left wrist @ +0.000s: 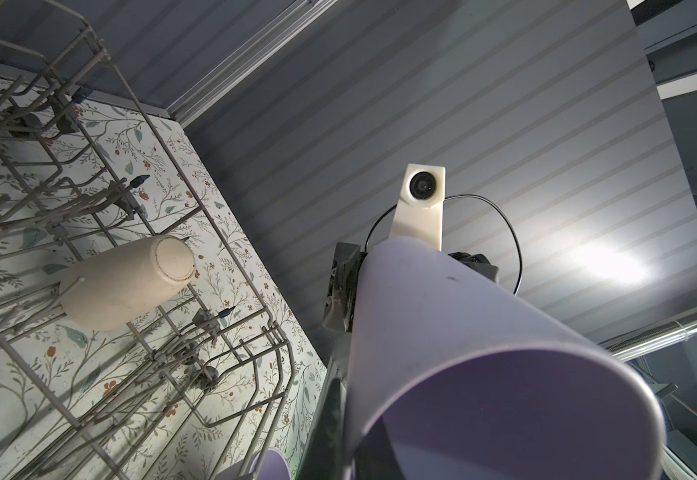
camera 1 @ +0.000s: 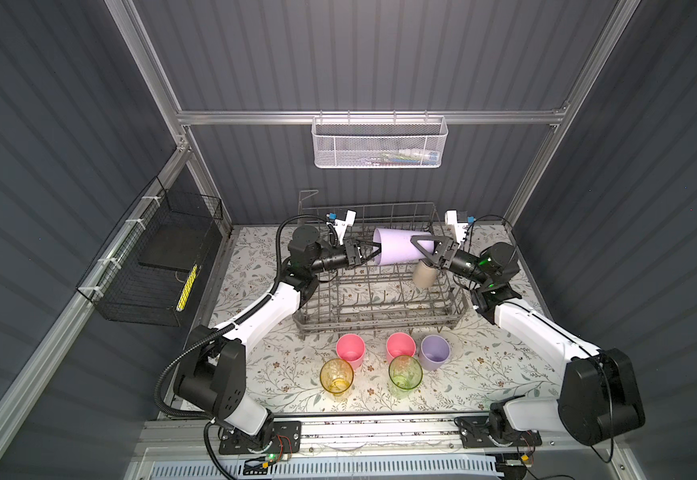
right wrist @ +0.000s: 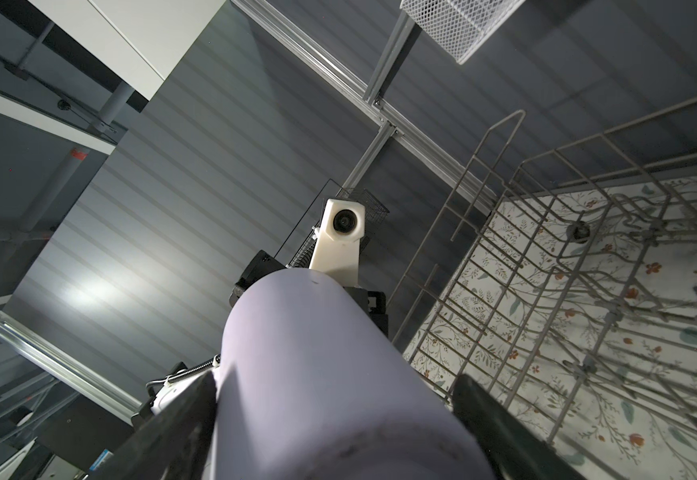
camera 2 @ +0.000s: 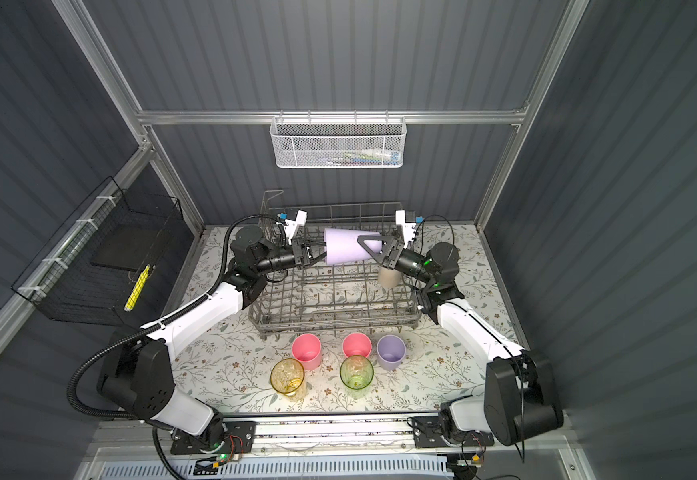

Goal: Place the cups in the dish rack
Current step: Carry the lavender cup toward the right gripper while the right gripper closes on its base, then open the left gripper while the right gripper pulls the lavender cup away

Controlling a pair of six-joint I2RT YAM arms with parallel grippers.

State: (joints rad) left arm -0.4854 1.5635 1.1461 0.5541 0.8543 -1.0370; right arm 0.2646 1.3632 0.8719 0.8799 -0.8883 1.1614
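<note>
A lilac cup (camera 1: 394, 248) (camera 2: 347, 248) hangs on its side above the dish rack (camera 1: 376, 321) (camera 2: 330, 320). My left gripper (camera 1: 375, 251) (left wrist: 349, 440) is shut on its rim, one finger inside the mouth and one outside. My right gripper (camera 1: 416, 245) (right wrist: 334, 415) stands open around the cup's base end (right wrist: 317, 374); one finger lies against the wall and the other is a little apart. A beige cup (camera 1: 423, 274) (left wrist: 126, 286) sits upside down on tines at the rack's right side. In front of the rack stand two pink cups (camera 1: 351, 349) (camera 1: 400, 345), a lilac cup (camera 1: 434, 352), a yellow cup (camera 1: 337, 376) and a green cup (camera 1: 405, 374).
A white mesh basket (camera 1: 380, 143) hangs on the back rail. A black wire basket (camera 1: 159, 266) is fixed to the left wall. The rack's tall wire sides and upright tines lie well below both grippers. The five standing cups are bunched close together.
</note>
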